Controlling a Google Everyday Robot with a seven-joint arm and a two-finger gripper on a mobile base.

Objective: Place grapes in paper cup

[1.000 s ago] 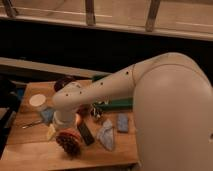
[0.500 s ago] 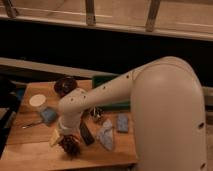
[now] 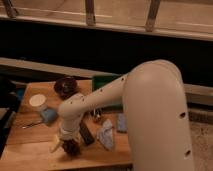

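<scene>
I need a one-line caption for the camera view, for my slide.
The end effector is down at the grapes on the wooden table, with the paper cup standing apart.

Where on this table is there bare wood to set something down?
The front-left corner of the table is bare, bordered by the blue block behind and the end effector to its right, low over the grapes. Right of that, under the arm, it is crowded.

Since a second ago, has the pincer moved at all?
Yes. The pincer has dropped lower in the view, away from the paper cup and closer to the grapes.
</scene>
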